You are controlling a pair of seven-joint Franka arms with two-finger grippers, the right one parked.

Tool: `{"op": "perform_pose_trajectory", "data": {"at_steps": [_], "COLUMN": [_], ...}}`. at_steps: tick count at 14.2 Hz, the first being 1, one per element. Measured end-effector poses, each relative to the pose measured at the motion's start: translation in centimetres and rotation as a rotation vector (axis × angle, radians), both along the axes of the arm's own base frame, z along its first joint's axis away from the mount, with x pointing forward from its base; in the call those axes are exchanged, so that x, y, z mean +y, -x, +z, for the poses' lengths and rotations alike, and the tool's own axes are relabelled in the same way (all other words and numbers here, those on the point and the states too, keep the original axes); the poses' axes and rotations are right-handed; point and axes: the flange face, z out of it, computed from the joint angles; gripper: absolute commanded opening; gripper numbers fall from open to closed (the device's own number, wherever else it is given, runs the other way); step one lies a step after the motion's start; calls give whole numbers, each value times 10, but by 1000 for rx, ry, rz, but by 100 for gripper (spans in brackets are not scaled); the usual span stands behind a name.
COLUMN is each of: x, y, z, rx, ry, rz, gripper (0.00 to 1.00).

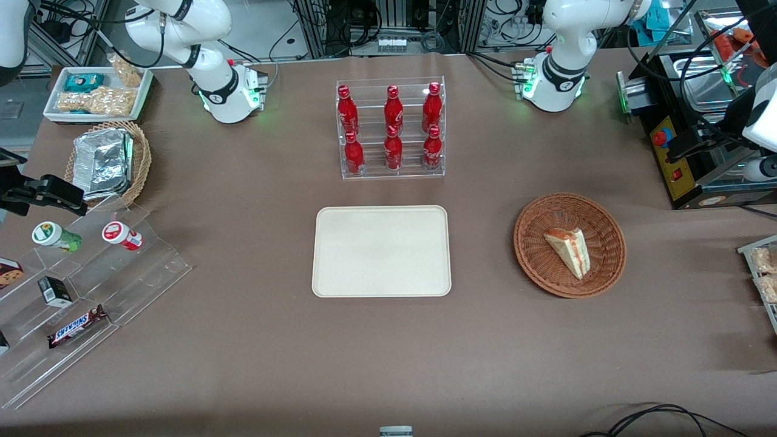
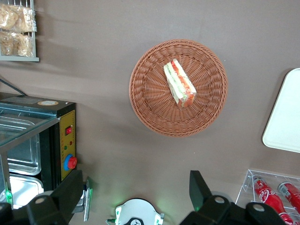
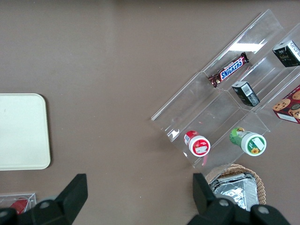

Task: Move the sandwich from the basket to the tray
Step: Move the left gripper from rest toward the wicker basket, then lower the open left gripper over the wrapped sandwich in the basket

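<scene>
The front camera looks down from high up at the whole table [image 1: 243, 364]. The left wrist camera looks straight down, closer. Both see the basket [image 1: 534, 267] [image 2: 150, 112] and the tray [image 1: 381, 250] [image 2: 286, 117]. The gripper [image 2: 136, 197] hangs high above the table.

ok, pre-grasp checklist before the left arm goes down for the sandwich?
1. Sandwich in basket, nothing on top of it: ok.
2. Sandwich pose: lying on its side in the basket, filling edge visible: ok.
3. Gripper open, fingers spread wide: ok.
4. Gripper position: high above the table, the basket in sight below but not between the fingers; not yet lined up: not ok.
5. Tray bare, beside the basket toward the parked arm's end: ok.
6. Carry path from basket to tray: bare table between them; bottle rack sits farther from the front camera: ok.
</scene>
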Motion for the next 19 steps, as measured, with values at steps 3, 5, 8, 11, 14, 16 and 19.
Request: {"op": "perform_pose_trajectory", "data": {"at_steps": [3,5,8,11,14,16,19], "x": [-1,-1,0,3,3,5,19], "y": [0,0,-1,-12,-27,-37,-39], "z": [0,0,-6,-42,-97,-133,-186], "rx": [1,2,20,109,199,191,136], "ry": [8,8,9,6,10,61,87], "rz": [0,3,8,58,121,196,304], "gripper": [100,100,100,100,100,100,100]}}
